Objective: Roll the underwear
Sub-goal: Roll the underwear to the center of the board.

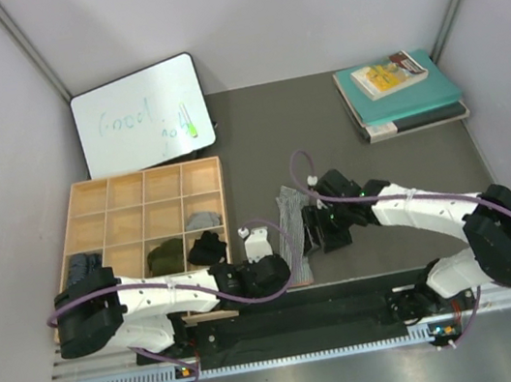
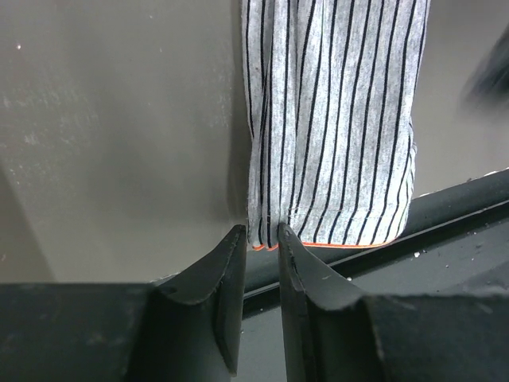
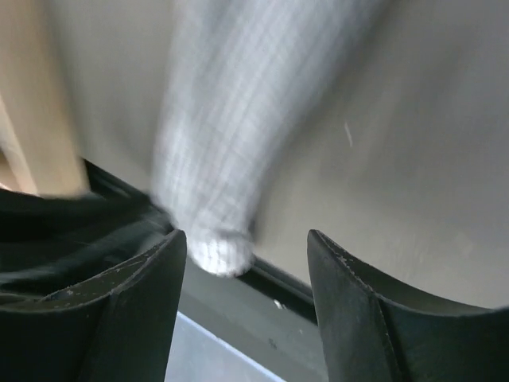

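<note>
The grey-and-white striped underwear (image 1: 291,222) lies folded into a long narrow strip on the dark table, its near end at the table's front edge. In the left wrist view the striped cloth (image 2: 334,119) shows an orange hem. My left gripper (image 2: 261,235) is open by a narrow gap, and the hem's left corner sits right at its fingertips. My left gripper (image 1: 284,272) stands at the strip's near end. My right gripper (image 1: 313,230) is beside the strip's right edge. Its jaws (image 3: 245,239) are wide open with nothing between them, and the blurred cloth (image 3: 223,119) runs close to the left finger.
A wooden compartment tray (image 1: 73,216) at the left holds rolled garments: light grey (image 1: 203,219), olive (image 1: 166,257) and black (image 1: 208,248). A whiteboard (image 1: 139,112) leans at the back left. Teal books (image 1: 400,88) are stacked at the back right. A black rail (image 1: 304,302) runs along the front edge.
</note>
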### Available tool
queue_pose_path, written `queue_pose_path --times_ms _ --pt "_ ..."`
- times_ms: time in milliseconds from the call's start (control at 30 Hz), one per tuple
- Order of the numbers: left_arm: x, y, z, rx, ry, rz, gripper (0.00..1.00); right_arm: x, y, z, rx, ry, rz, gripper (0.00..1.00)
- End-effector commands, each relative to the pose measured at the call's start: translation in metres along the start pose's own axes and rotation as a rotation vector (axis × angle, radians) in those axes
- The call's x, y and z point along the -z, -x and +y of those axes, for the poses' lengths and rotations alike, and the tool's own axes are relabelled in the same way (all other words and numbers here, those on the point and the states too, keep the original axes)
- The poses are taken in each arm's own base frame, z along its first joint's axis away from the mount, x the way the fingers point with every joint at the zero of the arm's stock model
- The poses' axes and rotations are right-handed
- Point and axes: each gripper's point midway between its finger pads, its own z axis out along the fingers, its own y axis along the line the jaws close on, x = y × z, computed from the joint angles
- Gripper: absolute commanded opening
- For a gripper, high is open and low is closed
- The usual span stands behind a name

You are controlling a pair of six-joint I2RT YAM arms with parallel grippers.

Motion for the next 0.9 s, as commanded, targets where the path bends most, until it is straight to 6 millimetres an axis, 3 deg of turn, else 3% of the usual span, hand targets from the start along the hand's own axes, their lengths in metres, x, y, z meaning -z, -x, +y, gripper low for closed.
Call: queue_pose_path --times_ms 0,367,633,800,867 --pt "0.001 0.0 -0.001 0.002 -0.021 -0.001 0.27 -0.009 -0.029 0.016 -0.123 0.129 0.019 0.61" --pt "0.002 0.0 -0.002 -0.004 -0.028 -0.001 0.27 -0.016 -0.06 0.018 -0.157 0.192 0.06 0.57" --pt "0.001 0.0 -0.003 -0.005 -0.024 0.002 0.27 -0.028 -0.068 0.022 -0.144 0.208 0.101 0.54" --pt "0.001 0.002 -0.004 -0.008 -0.027 -0.006 0.27 -0.035 -0.075 0.015 -0.148 0.173 0.132 0.4" --pt "0.002 0.002 -0.004 -0.008 -0.026 -0.009 0.28 -0.036 -0.078 0.01 -0.154 0.146 0.139 0.23"
